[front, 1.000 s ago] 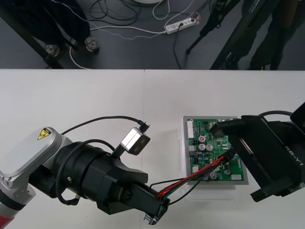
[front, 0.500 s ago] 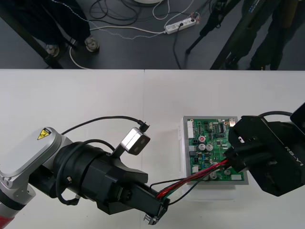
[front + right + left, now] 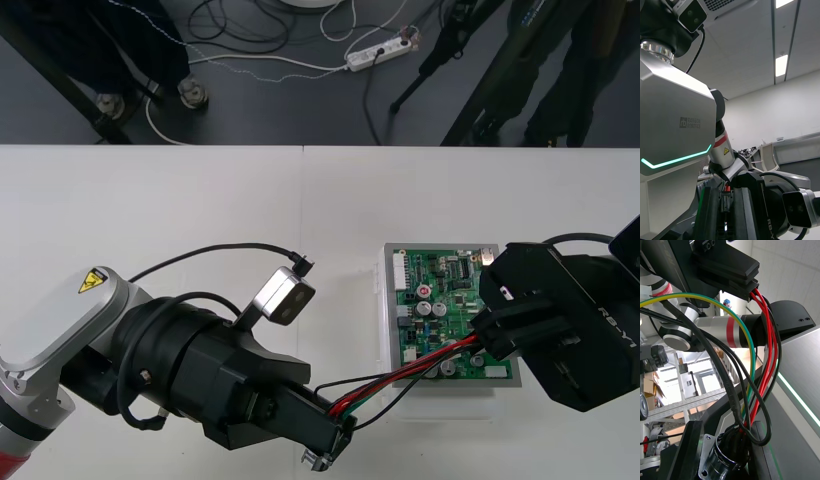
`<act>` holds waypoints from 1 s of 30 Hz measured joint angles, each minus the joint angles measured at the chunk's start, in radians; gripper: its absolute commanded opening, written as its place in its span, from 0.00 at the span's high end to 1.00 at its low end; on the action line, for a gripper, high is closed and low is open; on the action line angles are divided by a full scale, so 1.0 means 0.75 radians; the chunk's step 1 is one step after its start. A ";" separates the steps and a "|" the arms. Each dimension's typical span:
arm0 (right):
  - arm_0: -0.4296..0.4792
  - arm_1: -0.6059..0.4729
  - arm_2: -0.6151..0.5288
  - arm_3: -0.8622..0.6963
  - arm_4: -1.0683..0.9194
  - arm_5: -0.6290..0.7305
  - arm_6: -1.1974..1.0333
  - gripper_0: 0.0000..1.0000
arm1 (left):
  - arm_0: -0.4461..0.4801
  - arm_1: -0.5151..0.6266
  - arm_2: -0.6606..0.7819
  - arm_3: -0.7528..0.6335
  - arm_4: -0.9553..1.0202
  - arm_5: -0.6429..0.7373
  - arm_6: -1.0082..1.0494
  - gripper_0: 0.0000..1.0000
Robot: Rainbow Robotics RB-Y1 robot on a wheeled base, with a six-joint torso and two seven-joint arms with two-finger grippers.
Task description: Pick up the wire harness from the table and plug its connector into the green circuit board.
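The green circuit board (image 3: 438,292) lies on its white base (image 3: 379,330) at the table's right. The harness wires (image 3: 410,368), red, black and green, stretch from my left gripper (image 3: 335,443) up to my right gripper (image 3: 484,340), which stands over the board's right part. In the left wrist view the round metal socket (image 3: 728,454) sits in my left gripper (image 3: 728,465), and the wires (image 3: 763,352) rise to the right gripper (image 3: 728,272). In the right wrist view my right gripper (image 3: 727,219) is shut on the small black plug (image 3: 727,198). The plug is held well clear of the board.
The left arm's dark body (image 3: 190,375) covers the table's front left, its wrist camera (image 3: 283,297) on top. The left arm's red-ringed link (image 3: 720,141) and camera (image 3: 799,208) stand close before the right gripper. Bare table (image 3: 200,200) lies behind both arms.
My right gripper, wide open over the board a second ago, has closed on the plug end of the harness. The left arm and the socket end have stayed put.
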 measured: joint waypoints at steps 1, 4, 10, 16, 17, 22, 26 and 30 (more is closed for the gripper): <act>0.000 0.000 0.000 0.000 0.000 0.000 0.000 1.00 | 0.000 0.000 0.000 0.000 0.000 0.000 0.000 1.00; 0.000 0.000 0.000 0.000 0.000 0.000 0.000 1.00 | 0.000 0.000 0.000 0.000 0.000 0.000 0.000 1.00; 0.000 0.000 0.000 0.000 0.000 0.000 0.000 1.00 | 0.000 0.000 0.000 0.000 0.000 0.001 0.000 0.00; 0.001 0.000 0.000 0.000 0.000 0.000 0.000 1.00 | 0.000 0.000 0.000 0.000 0.000 0.031 -0.001 0.00; 0.001 0.000 0.000 0.000 0.000 0.000 0.000 1.00 | 0.000 0.000 0.000 -0.001 0.000 0.036 -0.001 0.00; 0.002 0.000 0.000 0.000 0.000 0.000 0.000 1.00 | 0.000 0.000 0.000 -0.009 0.000 0.055 -0.001 0.00; 0.002 0.000 0.000 0.000 0.000 0.000 0.000 1.00 | 0.000 0.000 0.000 -0.015 0.000 0.064 -0.001 0.00; 0.002 0.000 0.000 0.000 0.000 0.000 0.000 1.00 | 0.000 0.000 0.000 -0.018 0.000 0.072 -0.001 0.00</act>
